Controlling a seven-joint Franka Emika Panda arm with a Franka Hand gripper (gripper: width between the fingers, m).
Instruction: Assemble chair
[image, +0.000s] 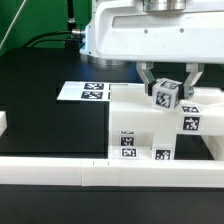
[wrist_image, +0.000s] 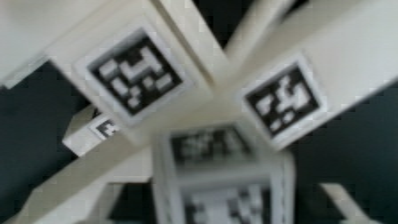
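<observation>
We start at the pincer (image: 168, 82), which hangs from the arm (image: 135, 30) with one finger on either side of a small cube (image: 166, 94). The cube is tilted, its tag turned towards us. We cannot tell whether the fingers press on it or stand just clear. The wrist view does not settle this: it is blurred and shows only tagged white pieces with slanted bars (wrist_image: 214, 55) crossing close under the camera.

Just below the cube is the rest of the chair (image: 140, 135), a stepped white block with tagged faces. It stands on the black worktop (image: 40, 120) towards the exterior view's right. The cube sits over the block's upper step, close to it, but we cannot say whether they touch.

We judge the step in hand to be fitting this cube onto the chair body. The next move would call for opening the fingers further and leaving the cube where it is. The pincer is already letting go of the cube.

Farther out, the marker board (image: 85, 90) lies flat to the left of the chair. A long plain rail (image: 60, 170) runs along the near edge.
</observation>
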